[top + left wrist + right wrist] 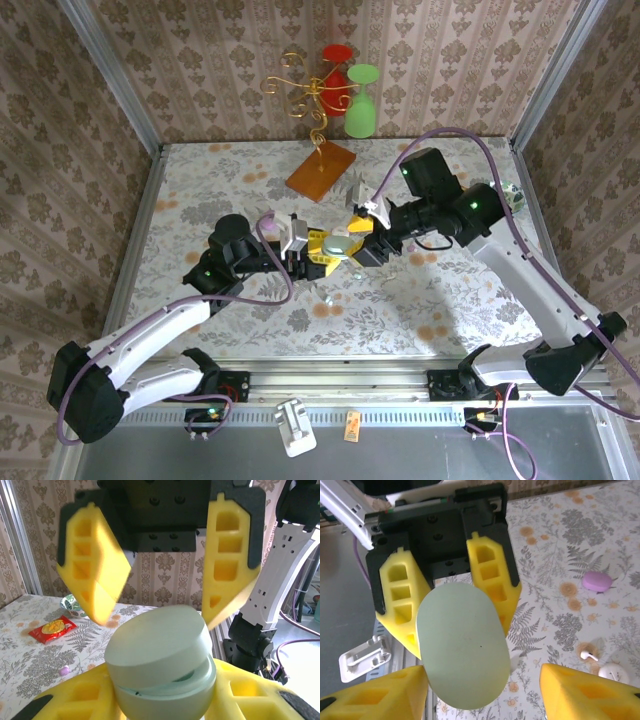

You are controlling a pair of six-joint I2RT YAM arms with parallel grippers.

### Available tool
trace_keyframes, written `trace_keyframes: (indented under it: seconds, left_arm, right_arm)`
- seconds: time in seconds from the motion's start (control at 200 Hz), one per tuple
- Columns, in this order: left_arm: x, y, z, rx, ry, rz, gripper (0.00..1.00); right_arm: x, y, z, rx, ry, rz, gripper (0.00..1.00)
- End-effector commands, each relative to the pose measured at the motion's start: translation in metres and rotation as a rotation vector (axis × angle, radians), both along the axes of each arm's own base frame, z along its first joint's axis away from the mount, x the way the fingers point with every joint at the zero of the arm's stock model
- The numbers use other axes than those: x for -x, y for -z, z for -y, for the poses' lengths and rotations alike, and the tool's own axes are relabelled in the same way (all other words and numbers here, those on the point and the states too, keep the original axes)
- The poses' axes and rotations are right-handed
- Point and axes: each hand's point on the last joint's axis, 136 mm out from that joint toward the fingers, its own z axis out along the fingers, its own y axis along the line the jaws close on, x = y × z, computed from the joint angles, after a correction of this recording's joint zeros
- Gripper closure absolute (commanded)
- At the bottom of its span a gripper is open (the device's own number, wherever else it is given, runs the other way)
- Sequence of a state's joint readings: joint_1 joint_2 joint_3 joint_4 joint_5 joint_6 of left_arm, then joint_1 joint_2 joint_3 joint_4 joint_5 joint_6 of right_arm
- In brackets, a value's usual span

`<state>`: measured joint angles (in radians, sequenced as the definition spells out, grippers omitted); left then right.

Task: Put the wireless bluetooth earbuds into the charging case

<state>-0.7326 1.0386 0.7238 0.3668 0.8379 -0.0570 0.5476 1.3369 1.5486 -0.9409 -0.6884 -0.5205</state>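
A pale green charging case point(160, 665) sits pinched between the two yellow fingers of my left gripper point(162, 696), which is shut on its base. Its lid stands slightly ajar. In the top view the charging case point(338, 243) hangs above the table's middle, my left gripper point(322, 250) on its left and my right gripper point(358, 240) on its right. My right gripper point(482, 695) is open, its fingers point(585, 692) spread wide on either side of the lid point(462, 650) without clamping it. One white earbud point(589, 655) lies on the tablecloth, with another whitish piece point(612, 672) beside it.
A small purple case point(597, 581) lies on the floral cloth. A gold wire stand on an orange base point(322, 172) with a red and a green glass point(361, 103) stands at the back. A red snack packet point(52, 628) and a white clip point(296, 425) are off to the sides.
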Motion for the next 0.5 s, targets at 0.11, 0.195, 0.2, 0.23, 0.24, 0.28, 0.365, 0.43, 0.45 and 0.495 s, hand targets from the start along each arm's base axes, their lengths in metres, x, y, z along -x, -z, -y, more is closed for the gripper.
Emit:
trace_keyframes:
  seconds: [0.11, 0.195, 0.2, 0.23, 0.24, 0.28, 0.365, 0.43, 0.45, 0.495]
  left_arm:
    - [0.012, -0.013, -0.002, 0.023, 0.049, 0.056, 0.9]
    - [0.013, -0.012, -0.003, 0.021, 0.049, 0.059, 0.9]
    - [0.012, -0.012, -0.003, 0.022, 0.049, 0.061, 0.9]
    - [0.013, -0.012, -0.003, 0.022, 0.05, 0.06, 0.9]
    - [0.013, -0.012, -0.003, 0.022, 0.049, 0.061, 0.91]
    - [0.013, -0.011, -0.003, 0.021, 0.049, 0.061, 0.9]
    - [0.013, -0.011, -0.003, 0.021, 0.049, 0.063, 0.91]
    - [0.012, -0.01, -0.002, 0.019, 0.05, 0.063, 0.91]
    - [0.013, -0.01, -0.002, 0.019, 0.051, 0.065, 0.91]
    - [0.012, -0.01, -0.002, 0.02, 0.05, 0.066, 0.92]
  right_arm:
    - [-0.01, -0.008, 0.001, -0.041, 0.04, 0.032, 0.34]
    - [-0.016, -0.011, 0.003, -0.052, 0.066, 0.046, 0.33]
    - [-0.016, -0.011, 0.003, -0.052, 0.069, 0.048, 0.33]
    - [-0.019, -0.011, 0.003, -0.053, 0.084, 0.054, 0.32]
    - [-0.021, -0.011, 0.004, -0.053, 0.092, 0.056, 0.32]
    - [-0.025, -0.012, 0.005, -0.052, 0.109, 0.067, 0.3]
    - [-0.034, -0.01, 0.008, -0.042, 0.156, 0.091, 0.27]
    - [-0.04, -0.008, 0.01, -0.034, 0.179, 0.103, 0.26]
    - [-0.04, -0.009, 0.01, -0.033, 0.183, 0.105, 0.26]
    - [-0.042, -0.008, 0.011, -0.029, 0.191, 0.105, 0.21]
